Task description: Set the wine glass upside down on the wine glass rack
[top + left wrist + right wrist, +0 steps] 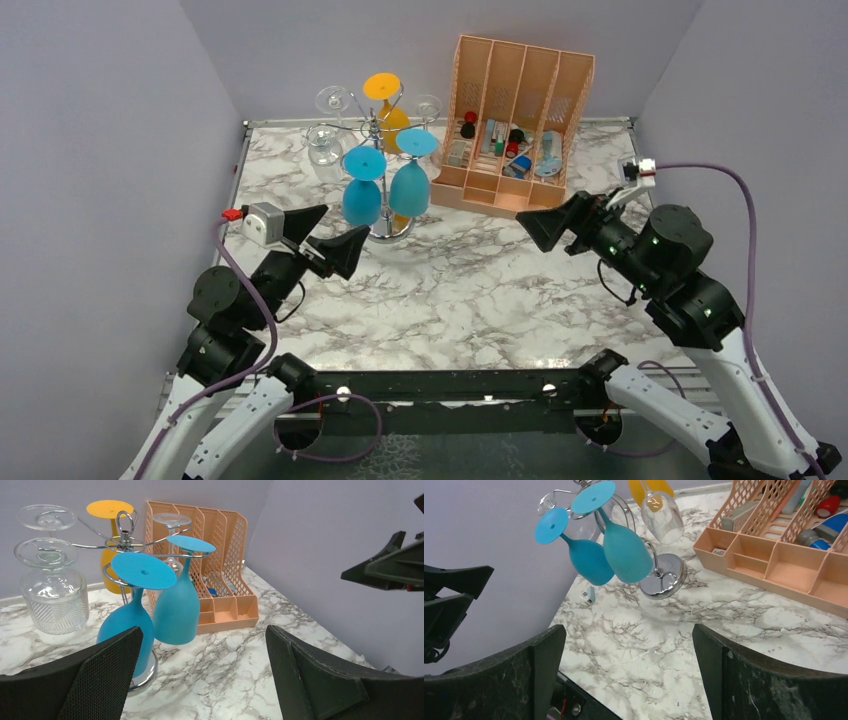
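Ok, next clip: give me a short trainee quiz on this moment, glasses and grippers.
1. True or false: the two blue glasses hang bowl-down from the rack.
2. What is between the fingers of the right gripper? A) a blue glass B) nothing C) a clear glass
3. Fill the gap: in the overhead view, the orange organiser stands to the ___ of the rack.

Key: 1 true; 2 B; 3 right

Shiny metal wine glass rack [665, 580], matt blue glasses [175, 605], smooth marble-patterned table [470, 290].
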`<state>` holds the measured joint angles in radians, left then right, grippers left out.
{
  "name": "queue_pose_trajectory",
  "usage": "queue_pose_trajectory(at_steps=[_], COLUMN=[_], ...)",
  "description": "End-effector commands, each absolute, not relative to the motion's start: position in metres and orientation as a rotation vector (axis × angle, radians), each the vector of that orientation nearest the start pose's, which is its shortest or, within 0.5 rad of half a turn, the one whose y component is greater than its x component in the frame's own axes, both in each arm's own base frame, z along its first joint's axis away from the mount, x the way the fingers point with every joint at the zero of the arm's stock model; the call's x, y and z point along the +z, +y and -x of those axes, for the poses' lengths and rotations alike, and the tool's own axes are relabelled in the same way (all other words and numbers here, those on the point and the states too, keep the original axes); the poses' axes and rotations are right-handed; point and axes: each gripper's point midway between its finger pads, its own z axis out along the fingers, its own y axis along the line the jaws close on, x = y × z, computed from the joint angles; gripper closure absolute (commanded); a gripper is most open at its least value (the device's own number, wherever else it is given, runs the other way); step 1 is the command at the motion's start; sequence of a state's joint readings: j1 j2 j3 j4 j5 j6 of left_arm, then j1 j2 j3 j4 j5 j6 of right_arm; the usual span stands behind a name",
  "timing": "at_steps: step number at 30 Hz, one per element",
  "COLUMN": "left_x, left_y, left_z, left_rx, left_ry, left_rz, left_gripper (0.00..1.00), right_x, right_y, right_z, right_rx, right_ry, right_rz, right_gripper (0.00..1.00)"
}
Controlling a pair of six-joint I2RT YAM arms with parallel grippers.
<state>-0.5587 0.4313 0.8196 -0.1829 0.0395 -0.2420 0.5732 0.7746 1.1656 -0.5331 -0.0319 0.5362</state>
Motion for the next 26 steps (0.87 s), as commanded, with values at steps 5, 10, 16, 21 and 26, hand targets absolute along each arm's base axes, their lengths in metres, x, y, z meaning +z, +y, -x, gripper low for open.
queue_pose_trajectory(at_steps=[5, 10, 16, 21, 26], left_x=[0.361, 0.345, 0.333, 0.331, 0.327], left_y=[-0.141, -0.134, -0.134, -0.132, -0.134], left_z=[-0.197, -0.196, -0.195, -0.198, -0.202], left_rx=[-0.699, -0.679, -0.674, -0.656, -0.657], left_ry=[1.503, 1.511, 1.524, 1.53, 1.531], left_rz=[-0.215, -0.189, -0.192, -0.184, -0.178], left_gripper=[0.01, 0.01, 0.01, 0.01, 0.01], right_x=[0.344, 0.323, 0.308, 0.311, 0.316], right_y=[0.154, 0.16, 0.167, 0.171, 0.171], right_z=[-0.202, -0.2, -0.2, -0.204, -0.206], right_rx=[0.777, 0.807, 0.837, 0.839, 0.834], right_ry=[1.775, 1.819, 1.851, 1.857, 1.845], right_rz=[0.085, 0.08, 0.082, 0.101, 0.105], right_gripper=[0.0, 0.0, 0.0, 0.01, 0.01])
